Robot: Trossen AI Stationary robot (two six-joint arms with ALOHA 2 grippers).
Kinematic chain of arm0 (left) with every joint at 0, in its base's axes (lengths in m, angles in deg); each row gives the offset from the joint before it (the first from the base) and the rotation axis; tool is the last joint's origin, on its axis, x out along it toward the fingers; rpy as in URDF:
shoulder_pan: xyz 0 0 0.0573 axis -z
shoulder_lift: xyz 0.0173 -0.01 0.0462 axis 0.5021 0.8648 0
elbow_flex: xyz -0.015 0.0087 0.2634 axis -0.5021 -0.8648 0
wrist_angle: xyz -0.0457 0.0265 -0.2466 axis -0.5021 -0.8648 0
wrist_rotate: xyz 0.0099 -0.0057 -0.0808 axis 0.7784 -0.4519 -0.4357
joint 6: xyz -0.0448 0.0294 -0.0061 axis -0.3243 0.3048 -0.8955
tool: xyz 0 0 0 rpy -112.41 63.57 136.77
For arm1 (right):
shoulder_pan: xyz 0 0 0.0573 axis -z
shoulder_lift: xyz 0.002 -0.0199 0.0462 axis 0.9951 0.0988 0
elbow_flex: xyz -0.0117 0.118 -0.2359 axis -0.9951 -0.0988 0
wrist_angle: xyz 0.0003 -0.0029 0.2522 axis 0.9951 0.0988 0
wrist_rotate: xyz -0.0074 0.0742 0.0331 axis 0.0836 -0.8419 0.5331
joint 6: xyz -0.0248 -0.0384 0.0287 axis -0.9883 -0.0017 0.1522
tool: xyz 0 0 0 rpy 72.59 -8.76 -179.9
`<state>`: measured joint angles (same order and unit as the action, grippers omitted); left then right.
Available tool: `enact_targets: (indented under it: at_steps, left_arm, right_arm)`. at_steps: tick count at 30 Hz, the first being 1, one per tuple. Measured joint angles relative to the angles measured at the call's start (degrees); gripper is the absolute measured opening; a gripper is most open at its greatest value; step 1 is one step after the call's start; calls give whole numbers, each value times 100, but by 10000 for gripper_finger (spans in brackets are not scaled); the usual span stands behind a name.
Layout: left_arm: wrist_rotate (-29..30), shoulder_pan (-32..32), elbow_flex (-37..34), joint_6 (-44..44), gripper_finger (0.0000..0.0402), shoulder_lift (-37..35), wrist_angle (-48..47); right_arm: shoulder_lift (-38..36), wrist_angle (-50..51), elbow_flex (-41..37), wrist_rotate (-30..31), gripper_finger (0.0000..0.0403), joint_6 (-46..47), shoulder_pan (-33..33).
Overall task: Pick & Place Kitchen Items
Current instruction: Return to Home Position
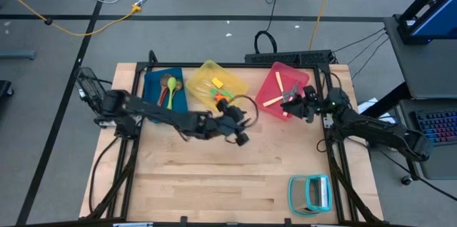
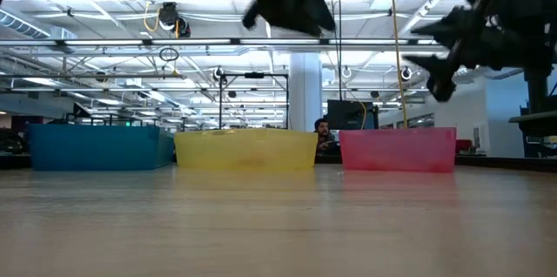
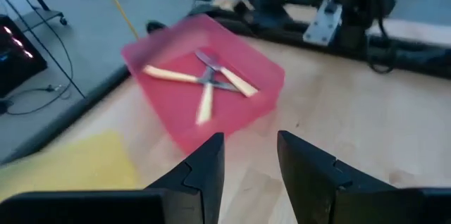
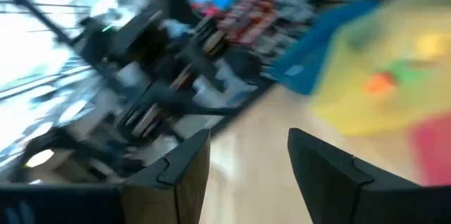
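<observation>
left claw (image 3: 249,146) released, empty; right claw (image 4: 248,143) released, above pink bin (image 3: 229,117); cream-handled cutlery (image 3: 206,84) inside bin

Your table top of pale wood (image 1: 214,177) fills the lower half of the high view: smooth, satin, with long plank grain. Along its upper edge, the blue plastic bin (image 2: 96,148), the yellow plastic bin (image 2: 246,151) and the pink plastic bin (image 3: 169,104) look smooth and faintly glossy. Inside the pink one, the cream-handled cutlery (image 3: 208,82) shows matt handles and dull grey metal heads.
</observation>
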<state>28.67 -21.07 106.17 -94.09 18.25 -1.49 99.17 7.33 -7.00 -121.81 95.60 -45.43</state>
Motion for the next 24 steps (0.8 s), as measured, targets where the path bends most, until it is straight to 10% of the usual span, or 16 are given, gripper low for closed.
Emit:
enact_targets:
  at_steps: [14,24]
  left_arm:
    - [-533,134,-275,85,136,-3289,-2535]
    - [-1127,71,-2710,333,136,-5976,-2100]
  right_arm:
    - [-682,-1285,0,192,187,435,-1315]
    - [-682,-1054,2,154,187,-627,-1186]
